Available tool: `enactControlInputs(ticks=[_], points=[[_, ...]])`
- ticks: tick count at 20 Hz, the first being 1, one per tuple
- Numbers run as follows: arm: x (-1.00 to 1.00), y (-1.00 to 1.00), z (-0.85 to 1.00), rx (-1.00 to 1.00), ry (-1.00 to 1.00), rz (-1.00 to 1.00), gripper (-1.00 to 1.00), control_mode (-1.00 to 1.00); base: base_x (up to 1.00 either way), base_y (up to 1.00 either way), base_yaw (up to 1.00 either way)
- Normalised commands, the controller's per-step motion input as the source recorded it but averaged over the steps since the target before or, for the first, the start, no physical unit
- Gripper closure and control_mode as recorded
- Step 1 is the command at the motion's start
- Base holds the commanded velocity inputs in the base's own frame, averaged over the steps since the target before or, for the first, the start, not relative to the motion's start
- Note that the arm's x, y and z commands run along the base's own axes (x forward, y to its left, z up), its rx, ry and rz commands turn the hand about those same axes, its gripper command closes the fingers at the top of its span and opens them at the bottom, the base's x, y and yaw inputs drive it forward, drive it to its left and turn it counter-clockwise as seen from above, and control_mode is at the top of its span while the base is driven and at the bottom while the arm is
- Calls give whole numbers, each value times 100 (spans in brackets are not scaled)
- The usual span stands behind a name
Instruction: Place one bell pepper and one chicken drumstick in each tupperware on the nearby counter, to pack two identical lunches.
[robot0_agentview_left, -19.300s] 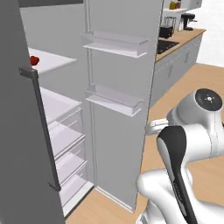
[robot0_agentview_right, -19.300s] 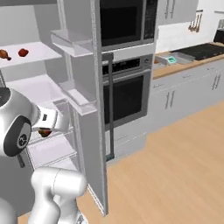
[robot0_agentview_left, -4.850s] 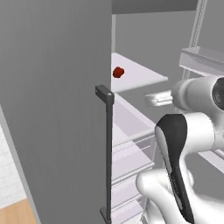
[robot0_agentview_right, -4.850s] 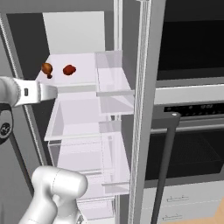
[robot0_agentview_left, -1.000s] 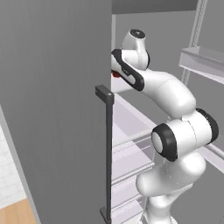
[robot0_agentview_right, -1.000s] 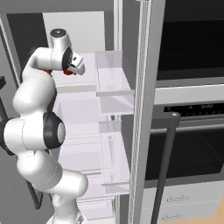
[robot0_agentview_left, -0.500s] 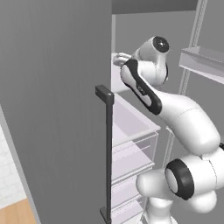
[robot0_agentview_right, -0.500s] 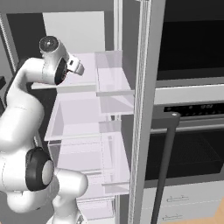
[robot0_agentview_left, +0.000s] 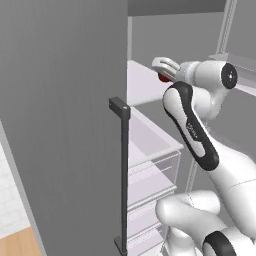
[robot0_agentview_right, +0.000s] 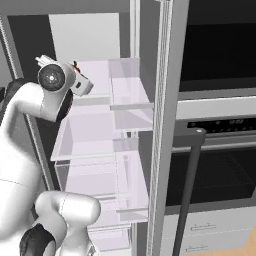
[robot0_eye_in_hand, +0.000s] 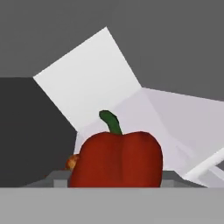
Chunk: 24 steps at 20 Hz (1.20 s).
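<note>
A glossy red bell pepper (robot0_eye_in_hand: 116, 159) with a green stem sits large and close in the hand view, between the two grey fingertips (robot0_eye_in_hand: 59, 177) at its sides. My gripper (robot0_agentview_left: 162, 70) is shut on it at the fridge's top shelf (robot0_agentview_left: 140, 82), holding the bell pepper (robot0_agentview_left: 164, 78) just above the shelf. A sliver of the red pepper (robot0_agentview_right: 75, 64) peeks past the hand in the right base view. An orange-brown bit of chicken drumstick (robot0_eye_in_hand: 72, 162) shows behind the pepper on its left. The tupperware and the counter are out of view.
The grey fridge door (robot0_agentview_left: 60, 125) with its dark vertical handle (robot0_agentview_left: 123, 170) stands close on the left. Clear drawers (robot0_agentview_right: 100, 175) and glass shelves lie below the arm. The other door's bins (robot0_agentview_right: 131, 97) and an oven (robot0_agentview_right: 220, 165) with a bar handle (robot0_agentview_right: 187, 175) are to the right.
The arm has swung its hand from the shelf's left side to the right. The red pepper has left its spot on the shelf and travels with the hand.
</note>
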Motion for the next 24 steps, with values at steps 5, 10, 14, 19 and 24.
enactControlInputs(ticks=[5,10,14,19,24], points=[[-100,-7,-33,0,12,-1,100,-100,0,0,0],[-100,0,-100,-15,28,-4,100,-100,0,0,0],[-100,0,-100,-16,46,-7,100,-100,0,0,0],[-20,0,-20,-3,10,-2,100,100,-80,2,-34],[0,0,0,0,0,0,100,100,-97,0,-70]])
